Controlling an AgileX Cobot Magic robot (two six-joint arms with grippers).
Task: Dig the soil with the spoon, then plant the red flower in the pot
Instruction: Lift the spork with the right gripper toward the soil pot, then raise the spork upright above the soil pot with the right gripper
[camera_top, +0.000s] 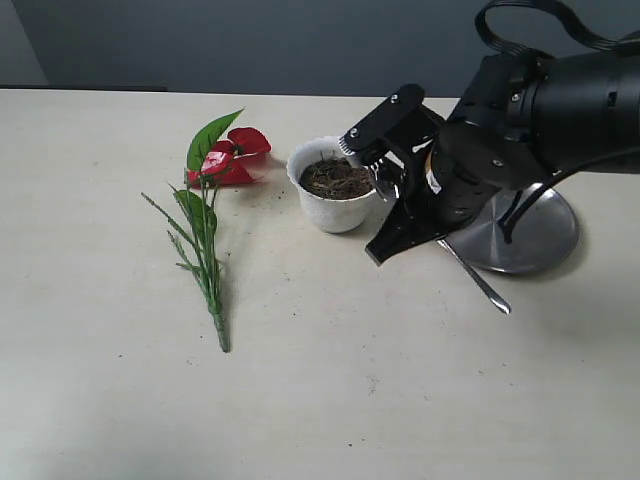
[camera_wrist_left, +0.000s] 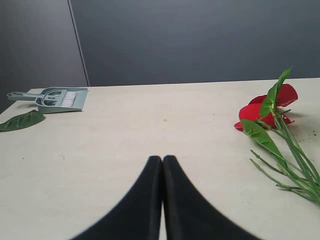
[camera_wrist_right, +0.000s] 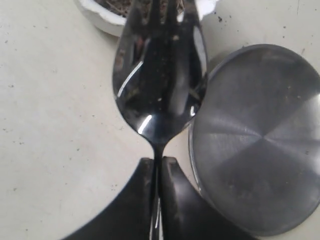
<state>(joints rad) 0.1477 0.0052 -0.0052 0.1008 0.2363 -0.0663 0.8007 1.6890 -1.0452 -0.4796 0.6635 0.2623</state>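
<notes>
At the pot (camera_top: 335, 218) rim, right jaws pinch the spoon (camera_wrist_right: 160, 75) by its thin handle, tines reaching over the soil (camera_top: 335, 178); left jaws are pressed together, empty. A hard dig could tip the light pot or flick soil onto the pale, crumb-flecked counter (camera_top: 400, 400); the handle might twist in that narrow grip. The flower (camera_top: 232, 157) lies near the pot. Dark grey wall behind.
</notes>
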